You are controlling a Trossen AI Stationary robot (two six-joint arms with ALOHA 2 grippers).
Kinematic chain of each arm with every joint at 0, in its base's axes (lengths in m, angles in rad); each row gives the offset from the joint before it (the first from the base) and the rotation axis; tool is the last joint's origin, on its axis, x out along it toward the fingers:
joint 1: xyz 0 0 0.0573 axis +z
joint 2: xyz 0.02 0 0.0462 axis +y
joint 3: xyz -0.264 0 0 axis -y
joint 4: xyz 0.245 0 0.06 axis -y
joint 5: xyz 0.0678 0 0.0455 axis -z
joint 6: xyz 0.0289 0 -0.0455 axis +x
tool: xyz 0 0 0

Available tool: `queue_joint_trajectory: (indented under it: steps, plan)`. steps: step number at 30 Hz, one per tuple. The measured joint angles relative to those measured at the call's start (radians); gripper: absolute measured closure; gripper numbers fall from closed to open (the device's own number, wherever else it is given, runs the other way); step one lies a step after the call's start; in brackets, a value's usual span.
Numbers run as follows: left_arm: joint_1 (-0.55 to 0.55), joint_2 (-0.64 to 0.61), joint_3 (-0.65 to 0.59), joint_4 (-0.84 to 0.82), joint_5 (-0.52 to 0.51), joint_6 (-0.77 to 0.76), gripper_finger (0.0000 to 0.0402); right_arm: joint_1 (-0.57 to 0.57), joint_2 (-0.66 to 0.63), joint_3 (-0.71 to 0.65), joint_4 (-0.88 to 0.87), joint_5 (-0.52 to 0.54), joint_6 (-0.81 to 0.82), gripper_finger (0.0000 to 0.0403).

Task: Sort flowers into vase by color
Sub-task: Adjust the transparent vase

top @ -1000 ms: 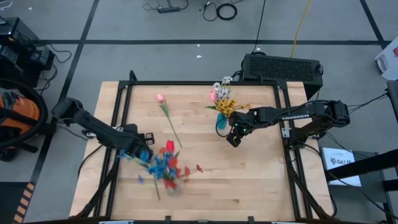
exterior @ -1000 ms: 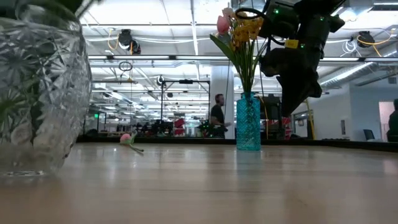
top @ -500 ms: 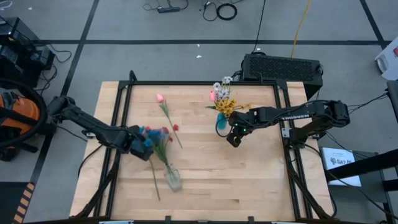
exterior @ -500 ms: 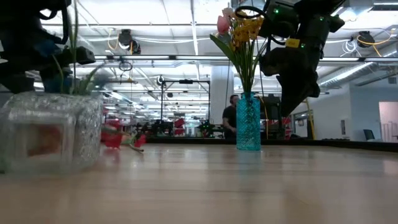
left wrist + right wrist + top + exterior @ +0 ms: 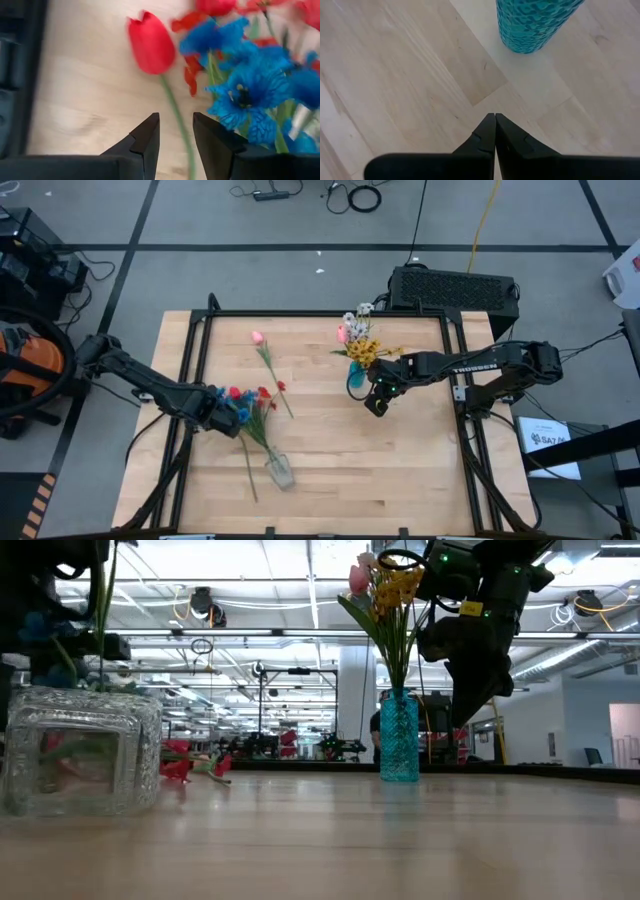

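A bunch of red and blue flowers fans out at the table's left, its stems running down toward a clear glass vase that lies on its side. My left gripper stands over these stems, pointing down and partly open. A pink tulip lies on its side farther back. A teal vase stands upright with yellow, pink and white flowers in it. My right gripper hangs shut just beside the teal vase on its near side, touching nothing. My left gripper comes from above with a finger on each side of the red tulip's green stem, a short way below the bloom. The fingers lie across the stem. The gap looks wider than this one stem, and whether more stems sit farther back I cannot see. The blooms lie low over the wood.
One loose green stem lies on the table beside the clear vase. A black frame rail edges the table. Bare wood stretches between the two vases and along the near right side.
The clear vase has tipped over and now lies on its side. The red and blue bunch has swung from above the vase toward the far left, its blooms now beside my left gripper, which has rolled at the wrist. My right gripper has kept still.
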Motion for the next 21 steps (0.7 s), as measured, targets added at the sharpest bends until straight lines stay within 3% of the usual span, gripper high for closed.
queue_joint_trajectory:
  steps: [17, 21]
  plan:
    - [0.002, -0.131, 0.004, -0.159, -0.087, -0.038, 0.0277, 0.000, 0.000, 0.000, 0.096, 0.005, -0.024, 0.0401]
    - [0.002, -0.171, 0.029, -0.160, -0.049, -0.031, 0.0277, 0.000, 0.000, 0.000, 0.145, 0.004, -0.023, 0.0401]
